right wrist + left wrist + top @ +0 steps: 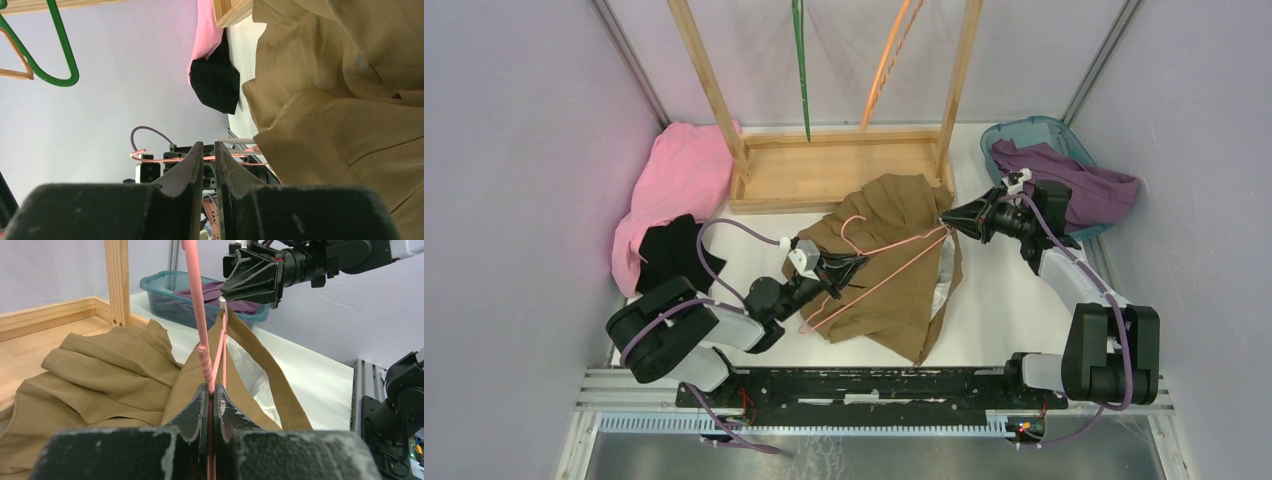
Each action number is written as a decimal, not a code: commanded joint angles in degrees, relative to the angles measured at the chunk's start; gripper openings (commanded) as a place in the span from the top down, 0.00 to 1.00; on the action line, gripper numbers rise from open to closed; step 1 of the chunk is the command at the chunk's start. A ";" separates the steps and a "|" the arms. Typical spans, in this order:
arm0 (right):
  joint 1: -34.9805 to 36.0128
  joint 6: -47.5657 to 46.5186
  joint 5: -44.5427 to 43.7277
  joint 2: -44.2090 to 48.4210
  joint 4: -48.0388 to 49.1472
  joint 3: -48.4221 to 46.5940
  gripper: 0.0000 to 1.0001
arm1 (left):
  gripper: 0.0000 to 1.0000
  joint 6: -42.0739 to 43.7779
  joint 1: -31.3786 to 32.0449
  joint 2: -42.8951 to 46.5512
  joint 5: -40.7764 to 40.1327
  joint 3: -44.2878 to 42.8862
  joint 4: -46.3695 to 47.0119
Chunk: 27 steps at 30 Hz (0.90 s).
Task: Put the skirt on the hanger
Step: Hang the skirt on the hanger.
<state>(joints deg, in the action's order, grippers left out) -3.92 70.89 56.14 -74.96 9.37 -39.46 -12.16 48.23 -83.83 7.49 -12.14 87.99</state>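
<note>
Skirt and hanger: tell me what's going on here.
The left gripper is shut on the pink hanger. The right gripper pinches the skirt's white loop at the hanger's far end, where the waistband meets it. The brown skirt lies mostly crumpled on the table under the hanger and does not yet hang from it.

Ahead of me stands a wooden rack point(824, 175), a green hanger point(802, 70) and an orange hanger point(889, 70) hanging in it. Left of it lies a pink cloth point(679, 175), a black cloth point(674, 252) on its near edge. Far right, a teal bin point(1049, 127) holds a purple cloth point(1079, 178).
</note>
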 commanded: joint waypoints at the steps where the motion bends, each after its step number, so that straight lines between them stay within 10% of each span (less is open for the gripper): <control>1: -0.29 0.06 2.03 -0.04 3.38 0.13 0.82 | 0.97 -0.38 -0.66 1.91 -0.37 -1.28 11.14; 27: -0.22 0.26 2.20 -0.52 3.99 0.34 0.81 | 0.97 -3.33 -2.04 -0.11 2.95 -5.69 11.12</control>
<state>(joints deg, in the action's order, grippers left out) -3.92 70.94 56.55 -75.22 9.87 -39.20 -12.64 46.57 -83.02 9.39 -14.48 87.90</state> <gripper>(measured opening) 0.185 0.062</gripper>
